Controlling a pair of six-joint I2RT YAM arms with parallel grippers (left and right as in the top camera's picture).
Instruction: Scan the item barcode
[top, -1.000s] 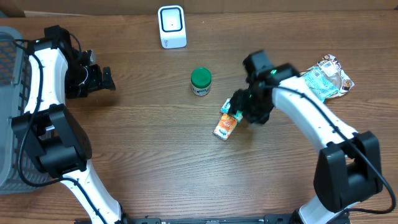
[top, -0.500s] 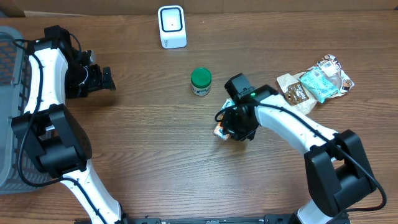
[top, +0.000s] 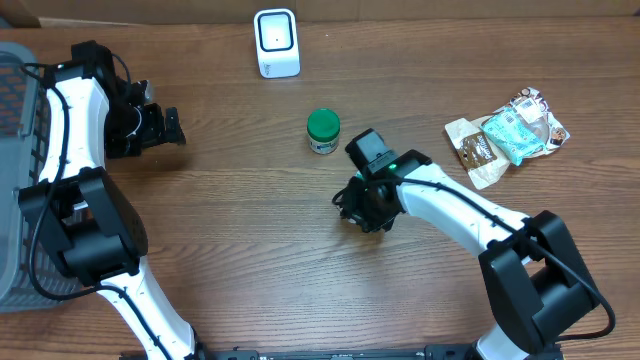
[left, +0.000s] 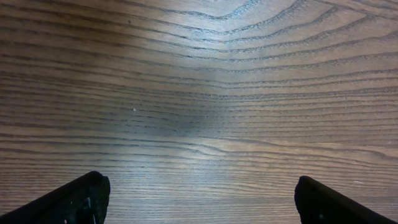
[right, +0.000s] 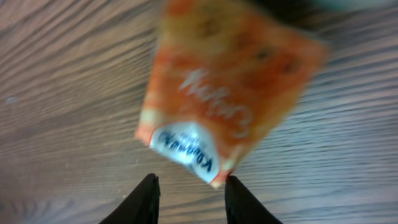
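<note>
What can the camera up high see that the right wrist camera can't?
Only the overhead view shows the white box-shaped scanner, the small jar with a green lid, the heap of crinkly snack packets, the grey mesh basket and the left hand. Only the right wrist view shows the blurry orange snack packet with its white label; from above, the right hand hides it. Both show the brown wooden table and the right hand.

Even, fairly bright light from above fills the overhead view. The brown wood-grain table (top: 250, 250) is sharp from edge to edge, and the shadows on it are short and soft. The left wrist view is crisp, with a dim patch mid-frame and a pale sheen below it. The right wrist view is blurred: the orange foil snack packet (right: 230, 93) smears, its print unreadable.
</note>
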